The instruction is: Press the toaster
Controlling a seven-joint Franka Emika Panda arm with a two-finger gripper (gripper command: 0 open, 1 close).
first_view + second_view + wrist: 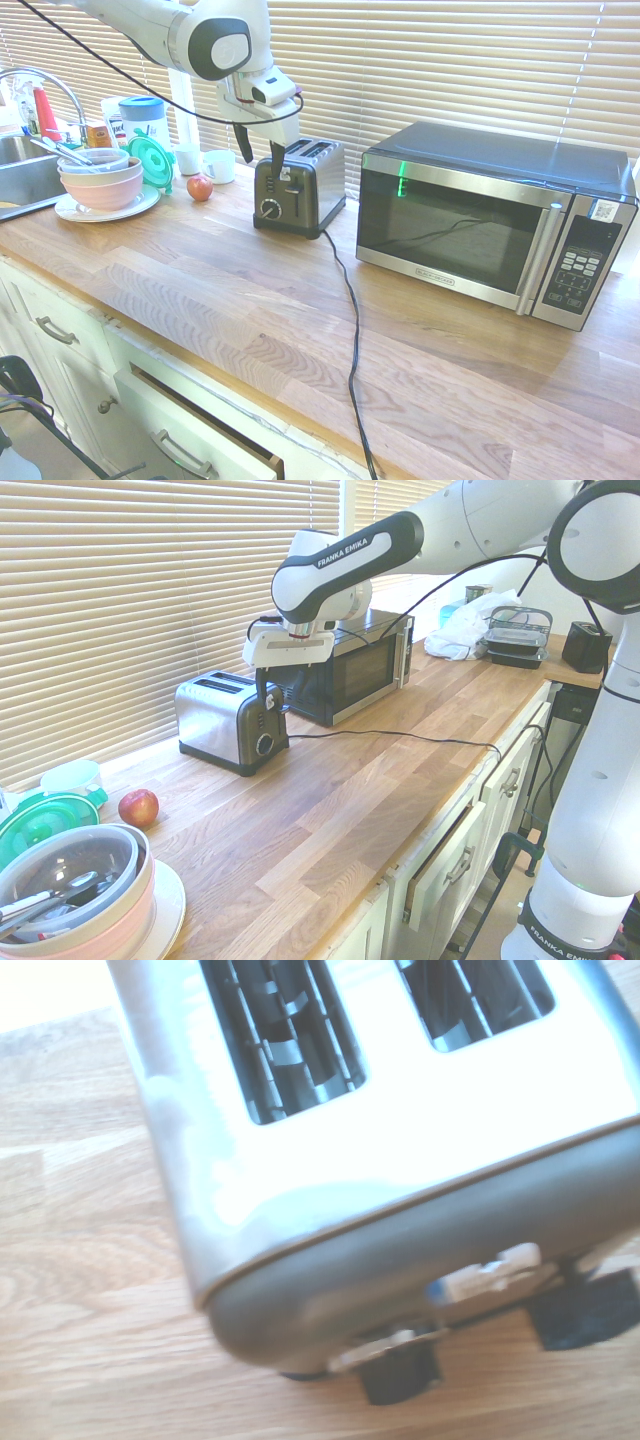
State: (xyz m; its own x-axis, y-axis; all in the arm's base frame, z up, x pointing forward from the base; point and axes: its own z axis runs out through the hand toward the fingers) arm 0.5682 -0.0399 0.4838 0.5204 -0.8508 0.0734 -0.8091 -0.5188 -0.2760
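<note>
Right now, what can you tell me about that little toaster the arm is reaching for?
The toaster is a small, boxy two-slot model with brushed steel sides and a black front carrying a round dial and a lever. It stands upright on the wooden counter, left of the microwave; both slots look empty. Its black cord trails toward the counter's edge. The gripper is above the lever on the front.

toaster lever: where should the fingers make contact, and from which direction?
Go for the lever on the toaster's black front face, above the round dial. Come from straight above: the lever sticks out from the front, so it probably travels down. The gripper already hangs over that end, fingers pointing down.
</note>
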